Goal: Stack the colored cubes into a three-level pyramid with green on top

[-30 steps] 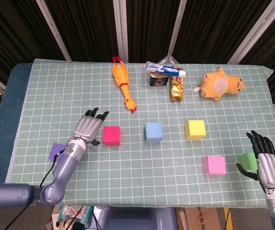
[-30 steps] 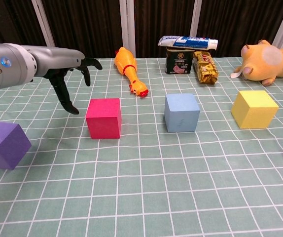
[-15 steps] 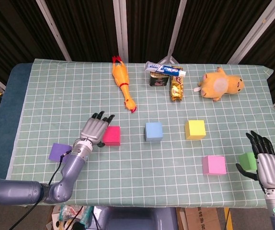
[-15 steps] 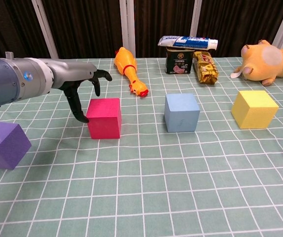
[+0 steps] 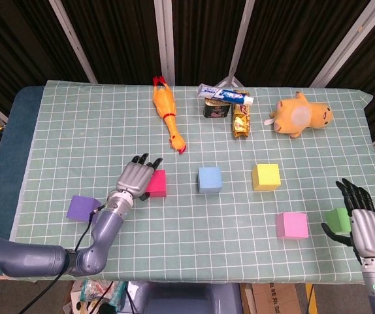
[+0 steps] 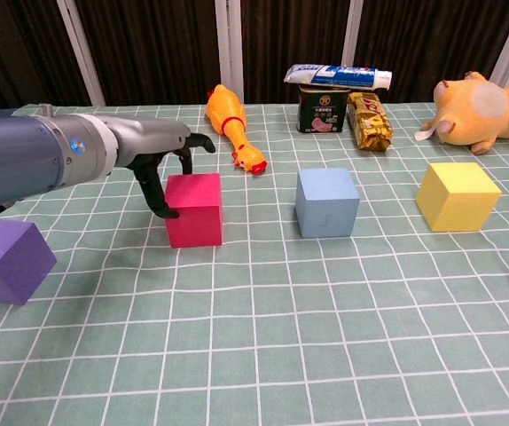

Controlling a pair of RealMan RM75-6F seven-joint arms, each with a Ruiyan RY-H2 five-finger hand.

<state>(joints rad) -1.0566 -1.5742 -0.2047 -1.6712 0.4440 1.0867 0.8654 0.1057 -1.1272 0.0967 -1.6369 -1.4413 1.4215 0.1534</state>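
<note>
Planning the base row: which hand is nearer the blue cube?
Left. The left hand is at the red cube, one cube over from the blue cube; the right hand sits far off by the green cube.

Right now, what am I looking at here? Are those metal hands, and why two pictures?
It is a robot with two arms ending in metal hands. One camera looks down from its head, the other forward from its chest. On the checked cloth lie coloured cubes, which it must stack. Its left hand is against the red cube, fingers over its top and side; whether it grips yet I cannot tell. Its right hand rests beside the green cube, fingers apart, holding nothing. A rubber chicken and plush toy lie behind.
</note>
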